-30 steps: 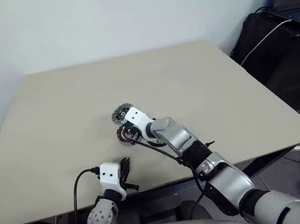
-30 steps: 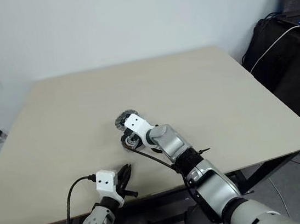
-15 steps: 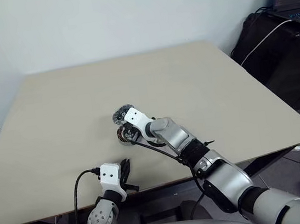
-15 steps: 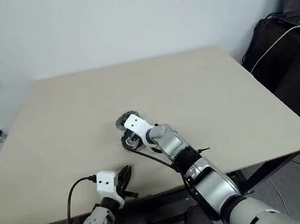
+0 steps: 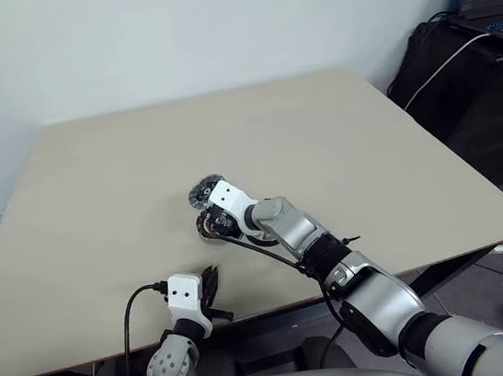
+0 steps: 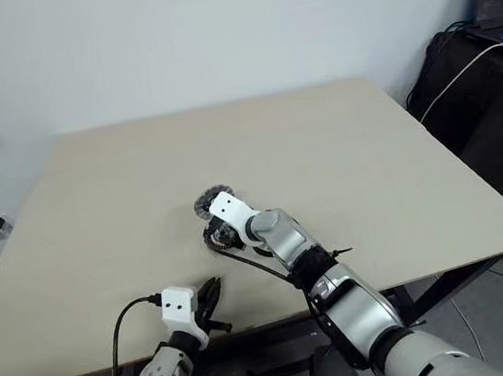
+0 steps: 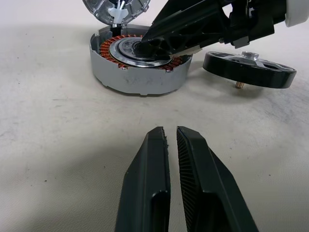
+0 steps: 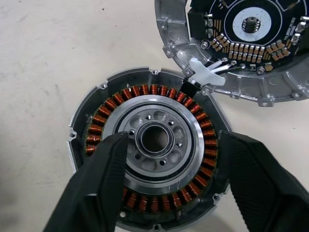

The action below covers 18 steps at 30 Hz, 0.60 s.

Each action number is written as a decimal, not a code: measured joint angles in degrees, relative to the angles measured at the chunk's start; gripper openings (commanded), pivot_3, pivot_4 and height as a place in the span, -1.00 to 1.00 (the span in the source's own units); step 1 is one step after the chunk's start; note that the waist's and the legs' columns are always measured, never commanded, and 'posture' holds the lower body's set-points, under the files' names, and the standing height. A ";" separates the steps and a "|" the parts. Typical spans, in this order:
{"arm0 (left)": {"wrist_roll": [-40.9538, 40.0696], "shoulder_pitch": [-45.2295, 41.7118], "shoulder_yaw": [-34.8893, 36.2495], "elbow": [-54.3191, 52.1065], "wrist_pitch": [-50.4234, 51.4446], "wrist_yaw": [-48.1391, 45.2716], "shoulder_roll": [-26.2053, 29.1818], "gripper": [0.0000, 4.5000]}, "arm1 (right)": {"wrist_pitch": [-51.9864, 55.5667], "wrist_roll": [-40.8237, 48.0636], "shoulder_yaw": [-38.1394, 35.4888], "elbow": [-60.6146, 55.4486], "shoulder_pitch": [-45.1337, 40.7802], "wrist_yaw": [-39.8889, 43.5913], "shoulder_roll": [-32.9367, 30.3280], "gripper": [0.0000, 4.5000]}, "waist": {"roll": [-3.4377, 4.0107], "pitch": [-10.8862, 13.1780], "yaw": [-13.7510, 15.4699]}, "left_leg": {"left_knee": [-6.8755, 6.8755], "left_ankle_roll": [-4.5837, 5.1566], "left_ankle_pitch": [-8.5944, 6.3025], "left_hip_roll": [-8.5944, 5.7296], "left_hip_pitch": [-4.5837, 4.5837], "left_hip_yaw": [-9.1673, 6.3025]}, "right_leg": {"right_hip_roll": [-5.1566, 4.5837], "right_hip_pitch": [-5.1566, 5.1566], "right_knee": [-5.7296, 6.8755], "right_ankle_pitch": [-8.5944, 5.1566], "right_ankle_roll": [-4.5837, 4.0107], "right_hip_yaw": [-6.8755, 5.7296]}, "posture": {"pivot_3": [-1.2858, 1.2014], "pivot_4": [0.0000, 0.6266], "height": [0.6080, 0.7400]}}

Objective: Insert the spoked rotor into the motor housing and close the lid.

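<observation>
left gripper [image 7: 170, 140]: nearest, fingers together, holding nothing, low over the table [image 5: 92, 172].
spoked rotor [image 7: 248, 68]: lying loose on the table just beside the housing, not yet inserted.
right gripper [image 8: 169, 159]: fingers apart over the motor housing [image 8: 149, 145], gripping nothing.
lid [image 8: 241, 43]: farthest, open beside the housing; closing is left too.

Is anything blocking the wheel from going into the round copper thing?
Yes. The right pincer sits open over the housing, with one finger on its silver centre. The rotor lies on the table beside it. The lid is swung aside.
</observation>
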 measured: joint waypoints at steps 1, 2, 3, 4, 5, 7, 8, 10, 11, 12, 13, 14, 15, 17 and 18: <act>0.00 0.00 -0.01 0.00 0.00 0.00 0.00 -0.81 | -0.05 -0.01 0.00 0.09 -0.07 -0.03 0.03 0.40 | 0.00 0.00 0.00 | 0.00 0.00 0.00 0.00 0.00 0.00 | 0.00 0.00 0.00 0.00 0.00 0.00 | 0.03 -1.00 1.00; 0.00 -0.01 -0.03 0.00 0.00 0.00 0.00 -0.81 | -0.07 -0.03 0.00 0.16 -0.13 -0.07 0.06 0.40 | 0.00 0.00 0.00 | 0.00 0.00 0.00 0.00 0.00 0.00 | 0.00 0.00 0.00 0.00 0.00 0.00 | 0.03 -1.00 1.00; 0.00 -0.01 -0.04 0.00 0.00 0.00 0.00 -0.81 | -0.12 -0.04 0.00 0.31 -0.24 -0.10 0.13 0.40 | 0.00 0.00 0.00 | 0.00 0.00 0.00 0.00 0.00 0.00 | 0.00 0.00 0.00 0.00 0.00 0.00 | 0.03 -1.00 1.00; 0.00 -0.02 -0.04 0.00 0.00 0.00 0.00 -0.81 | -0.16 -0.04 0.00 0.46 -0.36 -0.10 0.21 0.40 | 0.00 0.00 0.00 | 0.00 0.00 0.00 0.00 0.00 0.00 | 0.01 0.00 0.00 0.01 0.01 0.00 | 0.03 -1.00 1.00; 0.00 -0.03 -0.05 0.00 0.00 0.00 0.00 -0.81 | -0.39 -0.04 0.00 0.79 -0.62 -0.08 0.29 0.27 | 0.00 0.00 -0.01 | 0.00 0.00 0.00 0.00 0.00 0.00 | 0.01 0.00 0.00 0.02 0.02 0.00 | 0.03 -1.00 1.00; 0.00 -0.04 -0.05 0.00 -0.01 0.00 0.00 -0.81 | -0.71 -0.03 0.00 1.05 -0.95 -0.07 0.31 0.15 | 0.00 0.00 0.00 | 0.00 0.00 0.00 0.00 0.00 0.00 | 0.00 0.00 0.00 0.01 0.02 0.00 | 0.03 -1.00 1.00; -0.01 -0.04 -0.05 0.00 -0.01 0.00 0.00 -0.81 | -0.75 -0.03 0.00 1.20 -1.18 -0.05 0.32 -0.02 | 0.00 0.00 0.00 | 0.00 0.00 0.00 0.00 0.00 0.00 | 0.00 0.00 0.00 0.01 0.02 0.00 | 0.03 -1.00 1.00; -0.04 -0.04 -0.05 0.00 -0.03 -0.02 0.00 -0.81 | -0.92 -0.07 0.01 1.45 -1.56 -0.05 0.32 -0.16 | 0.00 0.00 -0.01 | 0.00 0.00 0.00 0.00 0.00 0.00 | 0.01 0.00 0.00 0.02 0.03 0.00 | 0.03 -1.00 1.00; -0.07 -0.04 -0.05 0.01 -0.04 -0.03 0.00 -0.81 | -1.13 -0.18 0.02 1.58 -1.76 -0.08 0.32 -0.16 | 0.00 0.00 0.00 | 0.00 0.00 0.00 0.00 0.00 0.00 | 0.01 0.00 0.00 0.02 0.03 0.00 | 0.03 -1.00 1.00; -0.07 -0.04 -0.05 0.01 -0.06 -0.04 0.00 -0.81 | -1.32 -0.29 0.02 1.76 -1.93 -0.09 0.32 -0.16 | 0.00 0.00 -0.01 | 0.00 0.00 0.00 0.00 0.00 0.00 | 0.01 0.00 0.00 0.02 0.03 0.00 | 0.03 -1.00 1.00; -0.07 -0.04 -0.05 0.01 -0.07 -0.05 0.00 -0.81 | -1.55 -0.41 0.03 1.99 -2.01 -0.07 0.31 -0.16 | 0.00 0.00 -0.01 | 0.00 0.00 0.00 0.00 0.00 0.00 | 0.01 0.00 0.00 0.02 0.03 0.00 | 0.03 -1.00 1.00; -0.08 -0.04 -0.05 0.01 -0.09 -0.05 0.00 -0.81 | -1.86 -0.55 0.04 2.19 -2.01 -0.03 0.30 -0.16 | 0.00 0.00 -0.01 | 0.00 0.00 0.00 0.00 0.00 0.00 | 0.01 0.00 0.00 0.02 0.03 0.00 | 0.03 -1.00 1.00; -0.08 -0.04 -0.05 0.01 -0.10 -0.05 0.00 -0.81 | -1.98 -0.77 0.11 2.32 -2.01 0.05 0.29 -0.16 | 0.00 0.00 -0.01 | 0.00 0.00 0.00 0.00 0.00 0.00 | 0.01 0.00 0.00 0.02 0.03 0.00 | 0.03 -1.00 1.00; -0.07 -0.04 -0.05 0.01 -0.14 -0.06 -0.01 -0.81 | -2.29 -1.36 0.33 2.84 -2.23 0.23 0.24 -0.16 | 0.00 0.00 -0.01 | 0.00 0.00 0.00 0.00 0.00 0.00 | 0.01 0.00 0.01 0.03 0.04 0.00 | 0.03 -1.00 1.00; -0.07 -0.04 -0.05 0.01 -0.16 -0.06 -0.01 -0.81 | -2.45 -1.68 0.74 3.25 -2.53 0.30 0.17 -0.16 | 0.00 0.00 -0.01 | 0.00 0.00 0.00 -0.01 0.01 0.00 | 0.02 0.00 0.01 0.02 0.03 0.00 | 0.03 -1.00 1.00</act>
